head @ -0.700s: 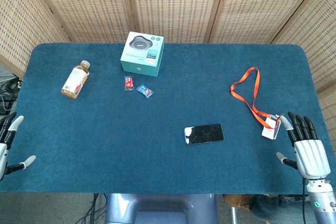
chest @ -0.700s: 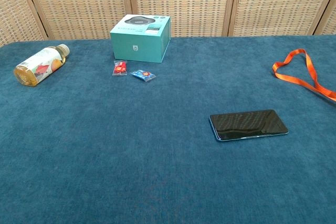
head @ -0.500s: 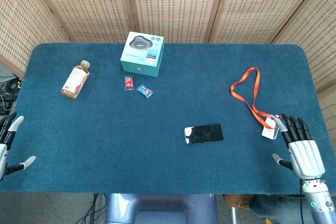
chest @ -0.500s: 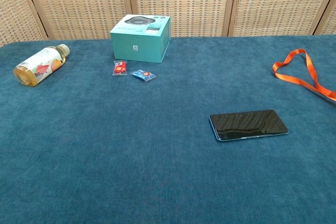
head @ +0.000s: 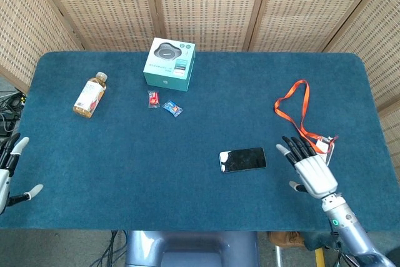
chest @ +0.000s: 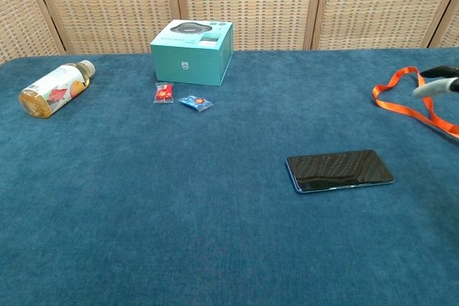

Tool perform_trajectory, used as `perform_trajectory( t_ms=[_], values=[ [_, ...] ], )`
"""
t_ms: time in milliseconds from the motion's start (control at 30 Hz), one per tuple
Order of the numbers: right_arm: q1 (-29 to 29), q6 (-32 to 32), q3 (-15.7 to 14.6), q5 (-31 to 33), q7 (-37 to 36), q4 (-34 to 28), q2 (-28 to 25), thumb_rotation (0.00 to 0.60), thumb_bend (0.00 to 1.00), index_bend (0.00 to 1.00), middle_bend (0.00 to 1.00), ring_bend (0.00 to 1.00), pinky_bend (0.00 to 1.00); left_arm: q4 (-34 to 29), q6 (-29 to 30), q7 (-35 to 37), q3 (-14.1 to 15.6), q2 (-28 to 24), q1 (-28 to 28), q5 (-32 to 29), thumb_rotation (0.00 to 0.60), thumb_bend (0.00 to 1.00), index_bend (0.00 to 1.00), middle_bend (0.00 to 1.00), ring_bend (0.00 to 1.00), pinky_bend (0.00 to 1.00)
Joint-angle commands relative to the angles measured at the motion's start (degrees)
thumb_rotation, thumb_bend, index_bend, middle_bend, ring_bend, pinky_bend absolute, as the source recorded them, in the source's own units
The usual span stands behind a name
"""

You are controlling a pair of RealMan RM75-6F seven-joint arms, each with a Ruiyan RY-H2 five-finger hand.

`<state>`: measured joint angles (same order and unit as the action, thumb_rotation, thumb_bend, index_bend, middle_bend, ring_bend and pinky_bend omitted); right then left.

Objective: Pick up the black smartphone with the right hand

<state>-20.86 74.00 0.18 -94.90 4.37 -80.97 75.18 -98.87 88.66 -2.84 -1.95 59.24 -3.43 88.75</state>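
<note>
The black smartphone [head: 242, 159] lies flat, screen up, on the blue table, also seen in the chest view [chest: 339, 170]. My right hand [head: 310, 170] hovers just right of the phone with its fingers spread and nothing in it, apart from the phone. In the chest view only a fingertip of the right hand [chest: 439, 82] shows at the right edge. My left hand [head: 7, 173] stays open off the table's left front corner.
An orange lanyard [head: 295, 109] with a badge [head: 324, 144] lies right of the phone, close behind my right hand. A teal box [head: 169, 62], two small sweets [head: 164, 103] and a lying bottle [head: 90, 95] are toward the back of the table [head: 125, 167], left of centre.
My right hand has moved left from the table's right front edge toward the phone, passing in front of the badge. The left hand and the objects have not moved.
</note>
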Motion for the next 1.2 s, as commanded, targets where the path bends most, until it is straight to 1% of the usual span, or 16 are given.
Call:
perform_trajectory(
  t_ms=[33, 200, 433, 600, 1200],
  values=[
    [-2.5, -3.5, 0.3, -0.85, 2.61, 1.81, 2.86, 0.6, 0.31, 0.2, 0.05, 0.0, 0.0, 0.19, -0.64, -0.17, -0.25, 0.14, -0.28, -0.72, 0.6, 0.0, 0.0, 0.0, 0.0, 0.0],
    [-5.07, -7.17, 1.13, -0.44, 7.34, 3.57, 7.1, 0.6, 0.37, 0.21, 0.07, 0.0, 0.0, 0.64, -2.34, -0.63, -0.65, 0.5, -0.99, -2.29, 0.6, 0.0, 0.0, 0.0, 0.0, 0.0],
    [-7.53, -10.53, 1.38, -0.17, 11.66, 4.93, 10.57, 0.6, 0.47, 0.22, 0.08, 0.0, 0.0, 0.78, -3.01, -1.0, -0.95, 0.73, -1.31, -3.2, 0.6, 0.0, 0.0, 0.0, 0.0, 0.0],
    [-8.67, -12.54, 1.82, 1.22, 14.27, 6.89, 13.05, 0.6, 0.48, 0.22, 0.09, 0.0, 0.0, 0.91, -3.42, -1.17, -1.01, 0.82, -1.49, -3.6, 0.6, 0.0, 0.0, 0.0, 0.0, 0.0],
    [-10.9, -14.47, 1.74, 2.32, 19.47, 14.4, 19.31, 0.6, 0.47, 0.22, 0.1, 0.0, 0.0, 1.13, -4.55, -2.01, -1.18, 1.26, -2.08, -4.59, 0.6, 0.0, 0.0, 0.0, 0.0, 0.0]
  ],
)
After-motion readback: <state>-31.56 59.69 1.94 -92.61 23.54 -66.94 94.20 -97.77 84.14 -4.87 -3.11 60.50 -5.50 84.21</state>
